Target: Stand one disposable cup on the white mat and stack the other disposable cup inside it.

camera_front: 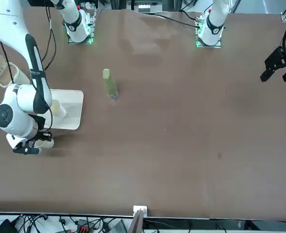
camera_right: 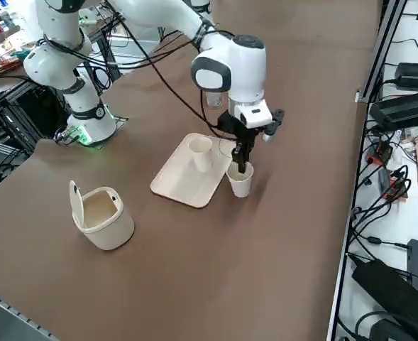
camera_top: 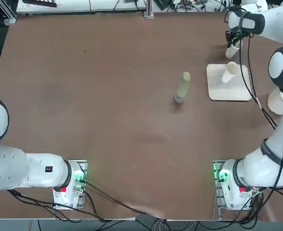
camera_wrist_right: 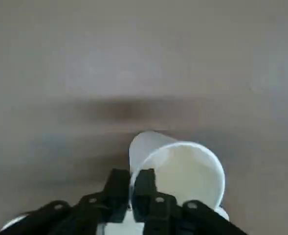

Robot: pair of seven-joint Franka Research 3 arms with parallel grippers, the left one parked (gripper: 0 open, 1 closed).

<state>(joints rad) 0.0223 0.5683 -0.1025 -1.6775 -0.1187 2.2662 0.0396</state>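
Observation:
The white mat (camera_top: 237,90) (camera_front: 71,109) (camera_right: 177,179) lies at the table's far right. One disposable cup (camera_top: 229,72) (camera_front: 56,108) (camera_right: 200,153) stands upright on it. The other disposable cup (camera_top: 233,51) (camera_front: 46,143) (camera_right: 240,182) (camera_wrist_right: 185,169) sits upright just off the mat's far edge, at or barely above the table. My right gripper (camera_top: 233,45) (camera_front: 35,145) (camera_right: 242,164) (camera_wrist_right: 131,182) comes down from above and is shut on this cup's rim, one finger inside and one outside.
A round cream-white container (camera_top: 277,102) (camera_front: 2,71) (camera_right: 103,215) with its lid up stands near the table's right edge, on the near side of the mat. A pale green bottle (camera_top: 182,87) (camera_front: 109,85) stands to the left of the mat.

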